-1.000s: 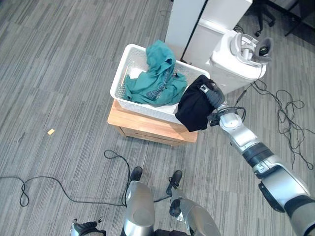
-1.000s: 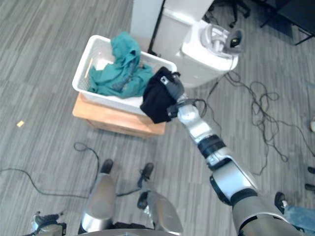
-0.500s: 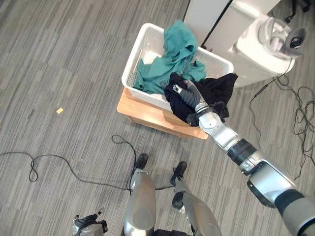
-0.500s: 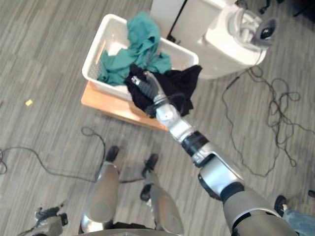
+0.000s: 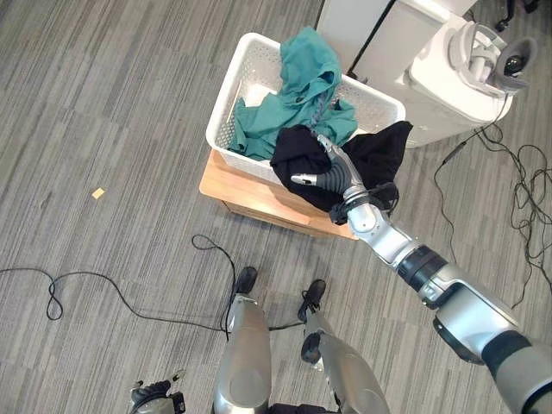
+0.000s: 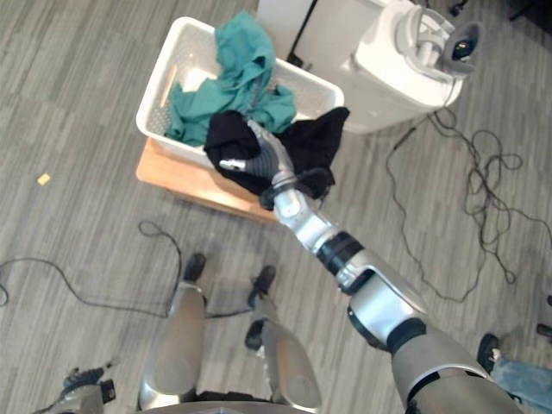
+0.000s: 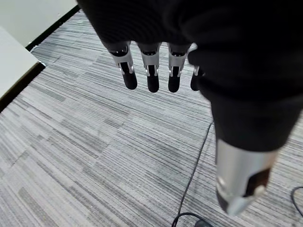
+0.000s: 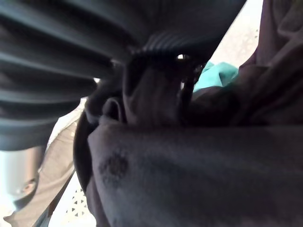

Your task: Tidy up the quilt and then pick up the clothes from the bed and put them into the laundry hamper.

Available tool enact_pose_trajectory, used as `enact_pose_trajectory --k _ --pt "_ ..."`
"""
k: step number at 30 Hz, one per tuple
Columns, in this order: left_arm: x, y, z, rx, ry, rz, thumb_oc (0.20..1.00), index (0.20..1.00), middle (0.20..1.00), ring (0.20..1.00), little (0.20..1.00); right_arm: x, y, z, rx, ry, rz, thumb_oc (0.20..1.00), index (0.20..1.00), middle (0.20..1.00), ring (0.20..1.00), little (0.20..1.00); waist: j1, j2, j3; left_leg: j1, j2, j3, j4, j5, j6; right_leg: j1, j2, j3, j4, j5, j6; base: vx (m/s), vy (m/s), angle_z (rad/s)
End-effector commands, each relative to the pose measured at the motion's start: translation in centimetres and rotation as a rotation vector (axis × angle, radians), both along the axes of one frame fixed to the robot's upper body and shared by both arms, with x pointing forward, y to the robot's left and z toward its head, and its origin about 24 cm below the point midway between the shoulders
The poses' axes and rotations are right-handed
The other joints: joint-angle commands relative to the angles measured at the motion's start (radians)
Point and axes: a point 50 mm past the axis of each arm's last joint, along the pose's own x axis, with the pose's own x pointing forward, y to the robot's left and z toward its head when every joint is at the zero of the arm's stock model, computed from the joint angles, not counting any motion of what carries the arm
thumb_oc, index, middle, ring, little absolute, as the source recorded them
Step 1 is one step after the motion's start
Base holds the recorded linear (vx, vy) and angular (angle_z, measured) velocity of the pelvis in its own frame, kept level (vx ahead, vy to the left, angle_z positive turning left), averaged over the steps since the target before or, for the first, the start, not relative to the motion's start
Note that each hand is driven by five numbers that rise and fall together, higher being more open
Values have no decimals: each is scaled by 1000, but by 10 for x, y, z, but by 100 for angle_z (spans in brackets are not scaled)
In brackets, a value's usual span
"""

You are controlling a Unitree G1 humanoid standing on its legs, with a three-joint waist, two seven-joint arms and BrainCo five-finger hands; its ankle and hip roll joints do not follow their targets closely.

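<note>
**Black garment draped over the hamper's rim, right hand on top of it**

The eye views show the white laundry hamper (image 5: 231, 112) standing on a low wooden stand (image 5: 250, 203) on the grey striped floor (image 5: 103, 103). Inside the hamper lies a teal garment (image 5: 297, 103), piled high toward the far wall. A black garment (image 5: 379, 155) lies across the hamper's near right corner, partly inside and partly hanging over the rim toward the wooden stand. The right hand (image 5: 326, 172) rests on the black garment, with its fingers (image 6: 235, 163) stretched out nearly straight over the cloth and pointing to the hamper's inside; the hand is open and does not grip the cloth.

The right wrist view shows what the eye views cannot: from very close, the dark cloth lies directly against the hand, and a small patch of the teal garment (image 8: 215, 75) appears behind it.

The left wrist view shows the left hand (image 7: 151, 66) hanging over the bare floor, its fingers straight and relaxed and holding nothing. Beyond the hamper stands a white appliance (image 5: 466, 73)
</note>
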Motion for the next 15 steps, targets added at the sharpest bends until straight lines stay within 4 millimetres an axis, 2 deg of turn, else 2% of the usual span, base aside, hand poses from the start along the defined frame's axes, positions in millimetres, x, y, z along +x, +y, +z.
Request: enact_pose_trajectory --k 1,11,15 --pt "-24 17 2 63 81 10 1000 1000 1000 1000 1000 5 -18 41 87 -152 -48 1000 1000 1000 1000 1000 36 3 49 131 49 124 -273 101 34 120 -90 -10 -7 -78 138 20 -7 -23" --pt "-44 14 -3 105 148 -8 1000 1000 1000 1000 1000 8 -46 64 254 -205 -107 1000 1000 1000 1000 1000 37 20 49 239 30 153 -251 67 49 213 -111 2 9 -85 155 37 -7 -18" --pt "-54 8 -7 124 168 -8 1000 1000 1000 1000 1000 5 -65 70 290 -209 -132 1000 1000 1000 1000 1000 15 34 14 294 18 152 -244 49 58 247 -121 31 34 -98 164 105 1 -29"
